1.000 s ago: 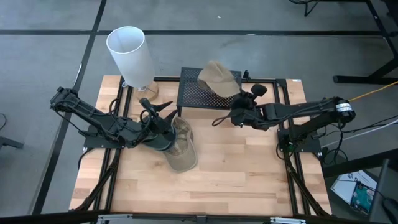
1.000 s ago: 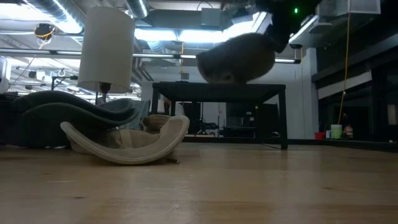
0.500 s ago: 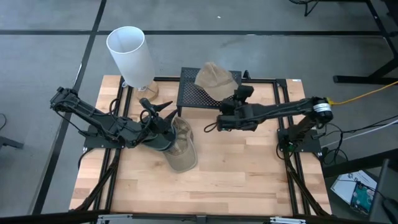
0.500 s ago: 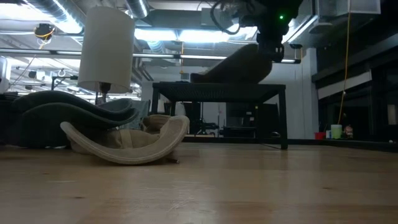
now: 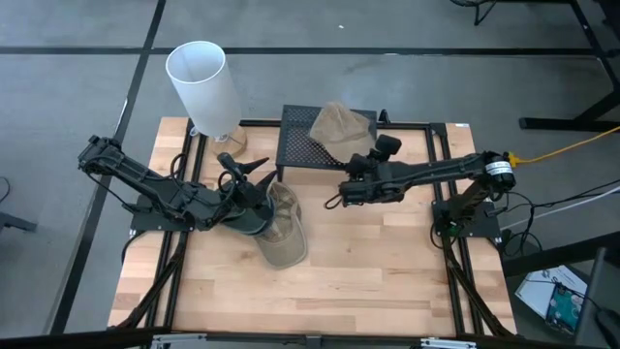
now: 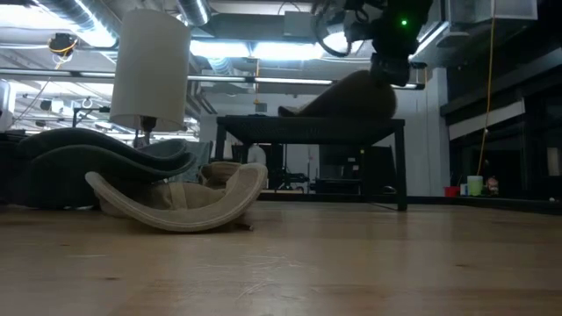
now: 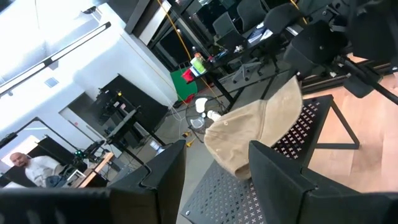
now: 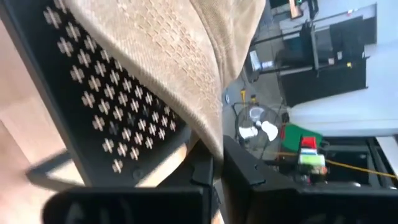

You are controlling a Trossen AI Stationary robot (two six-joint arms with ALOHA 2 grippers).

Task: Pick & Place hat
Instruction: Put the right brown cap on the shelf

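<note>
hat lies on the black mesh stand (right gripper jaws pinched on its brim).

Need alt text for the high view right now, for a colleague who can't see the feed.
Seen from above, the right gripper holds a tan hat resting on a black perforated stand at the wooden table's far edge. The left gripper sits at a second hat lying mid-table, near a white lamp.

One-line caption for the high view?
Right gripper shut on tan hat over black rack; left gripper at second hat.
</note>
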